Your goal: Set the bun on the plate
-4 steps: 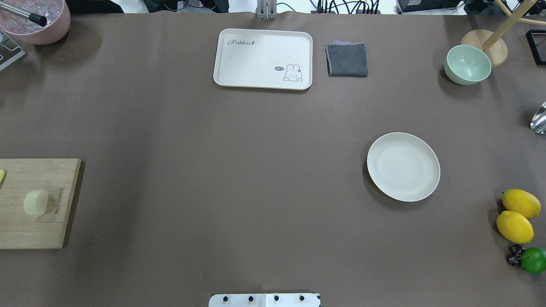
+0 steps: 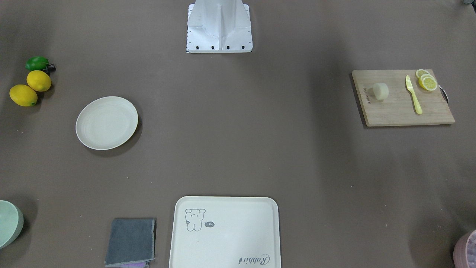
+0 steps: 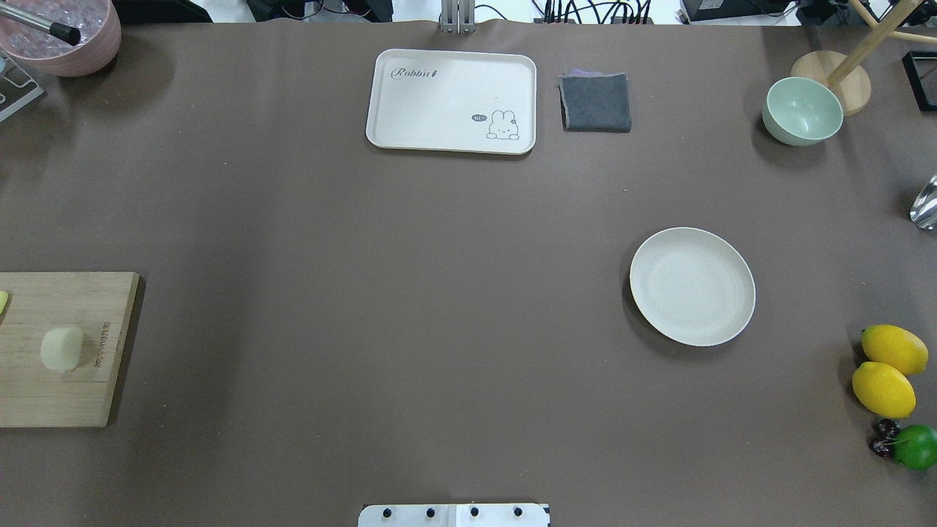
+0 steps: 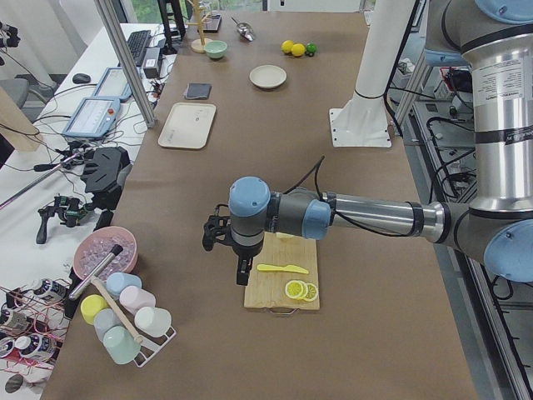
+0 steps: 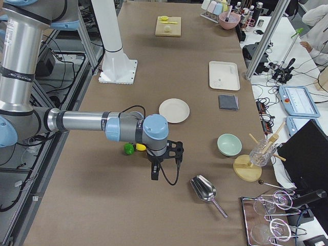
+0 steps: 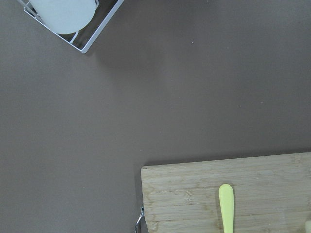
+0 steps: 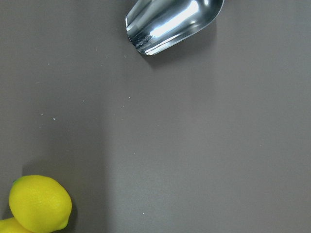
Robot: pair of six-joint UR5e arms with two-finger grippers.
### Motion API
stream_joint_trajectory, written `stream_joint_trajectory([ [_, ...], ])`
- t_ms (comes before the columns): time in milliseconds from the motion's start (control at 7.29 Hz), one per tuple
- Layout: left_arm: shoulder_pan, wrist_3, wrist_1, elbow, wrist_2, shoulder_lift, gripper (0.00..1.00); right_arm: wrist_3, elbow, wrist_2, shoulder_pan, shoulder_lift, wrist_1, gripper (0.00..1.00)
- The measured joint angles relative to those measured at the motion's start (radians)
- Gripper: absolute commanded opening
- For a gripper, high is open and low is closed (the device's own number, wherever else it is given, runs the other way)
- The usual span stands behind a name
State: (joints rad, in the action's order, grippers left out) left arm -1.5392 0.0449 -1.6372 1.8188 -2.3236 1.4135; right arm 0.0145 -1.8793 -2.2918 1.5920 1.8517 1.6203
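The pale bun (image 3: 61,348) (image 2: 380,91) rests on a wooden cutting board (image 3: 51,402) (image 2: 394,111) at the table's left end. Far from it, right of the middle, lies the round cream plate (image 3: 692,286) (image 2: 106,123) (image 5: 173,110) with nothing on it. My left gripper (image 4: 241,271) hangs over the board's outer edge, showing only in the exterior left view, so I cannot tell if it is open or shut. My right gripper (image 5: 155,171) hovers beyond the lemons near the right end, seen only in the exterior right view; its state I cannot tell either.
A yellow knife (image 2: 413,94) and lemon slices (image 2: 427,81) share the board. Two lemons (image 3: 887,369) and a lime (image 3: 915,446) sit at the right edge, near a metal scoop (image 7: 170,22). At the far side are a cream tray (image 3: 410,110), grey cloth (image 3: 596,102) and green bowl (image 3: 802,111).
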Motion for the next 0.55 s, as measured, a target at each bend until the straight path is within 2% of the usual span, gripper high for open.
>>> stream_joint_trajectory([
  [274, 0.001, 0.001, -0.013, 0.012, 0.001, 0.005, 0.97, -0.002, -0.036, 0.0, 0.019, -0.007, -0.002, 1.0],
  [548, 0.001, 0.006, -0.096, 0.027, 0.0, 0.014, 0.97, -0.004, -0.078, 0.001, 0.053, -0.034, -0.002, 1.0],
])
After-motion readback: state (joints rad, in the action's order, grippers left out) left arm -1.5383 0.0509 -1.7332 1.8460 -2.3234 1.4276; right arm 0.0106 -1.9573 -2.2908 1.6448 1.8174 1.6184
